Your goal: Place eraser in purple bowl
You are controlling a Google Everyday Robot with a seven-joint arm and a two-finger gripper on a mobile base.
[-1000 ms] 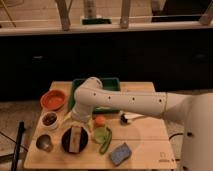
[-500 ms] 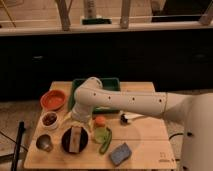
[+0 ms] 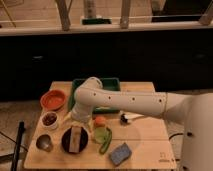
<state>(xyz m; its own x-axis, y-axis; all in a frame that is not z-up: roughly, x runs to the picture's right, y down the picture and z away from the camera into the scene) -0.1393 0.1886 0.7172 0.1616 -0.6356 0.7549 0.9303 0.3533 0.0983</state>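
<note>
The tan eraser (image 3: 75, 138) lies inside the dark purple bowl (image 3: 65, 143), near the front left of the wooden table. My gripper (image 3: 76, 121) hangs open right above the eraser, at the end of the white arm that reaches in from the right. It does not touch the eraser. The arm hides part of the green tray behind it.
An orange bowl (image 3: 52, 99), a small white bowl (image 3: 49, 120) and a metal cup (image 3: 44, 143) line the left side. Right of the purple bowl lie an orange fruit (image 3: 100, 121), a green item (image 3: 104, 138) and a blue-grey pad (image 3: 120, 153). A green tray (image 3: 114, 83) sits at the back.
</note>
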